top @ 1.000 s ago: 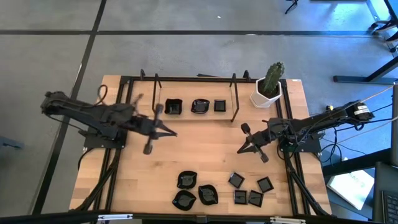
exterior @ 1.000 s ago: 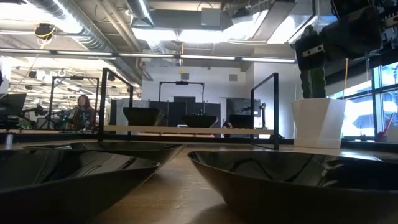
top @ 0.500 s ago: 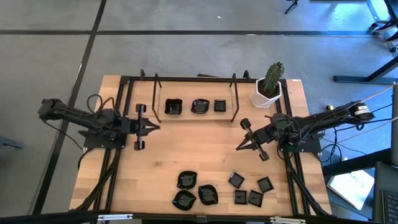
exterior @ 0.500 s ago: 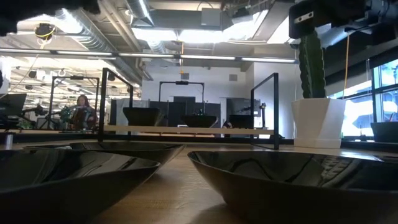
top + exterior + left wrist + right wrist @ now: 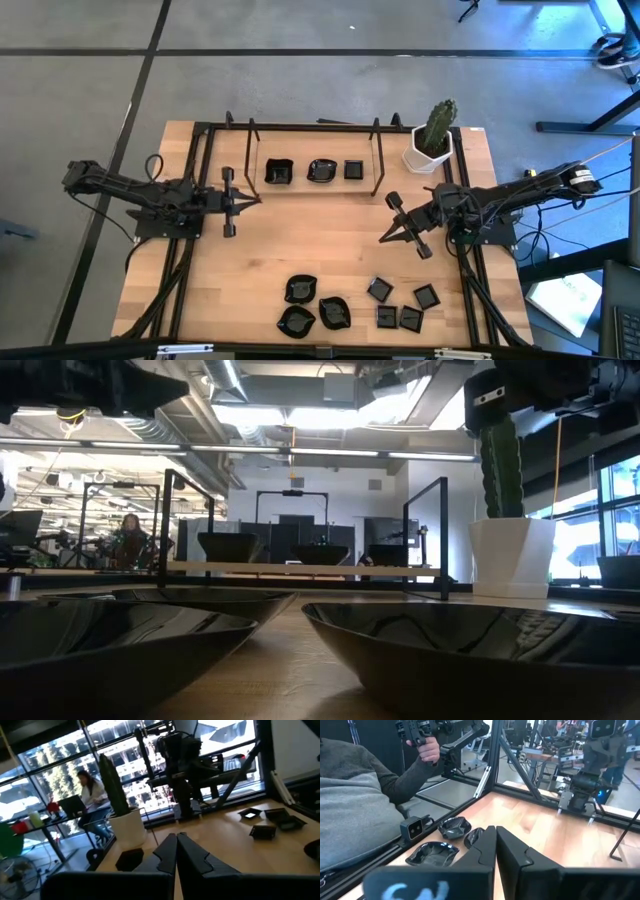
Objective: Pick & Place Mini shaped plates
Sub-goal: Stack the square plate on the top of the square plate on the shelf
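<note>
Where the mini shaped plates [image 5: 350, 303] lie, two groups can be told apart: seven glossy black dishes sit on the near part of the wooden table [image 5: 320, 240], three rounded or wavy-rimmed ones to the left and four square ones to the right, while three more rest on the raised rack [image 5: 312, 190] at the far side, between its two upright posts. Beside the rack's right end, at the table's far right corner, stands a white pot with a green cactus [image 5: 433, 137]. Neither group of dishes is touched by an arm. At the table's left edge the left gripper [image 5: 250, 202] hangs above bare wood with its fingers pressed together and nothing between them, pointing toward the table's middle. At the right side the right gripper [image 5: 386, 238] likewise has its fingers closed on nothing, aimed inward and well apart from the square dishes. Beyond the near edge, the right wrist view shows a person's grey sleeve [image 5: 365, 795] and a hand [image 5: 427, 751] gripping a dark handle.
</note>
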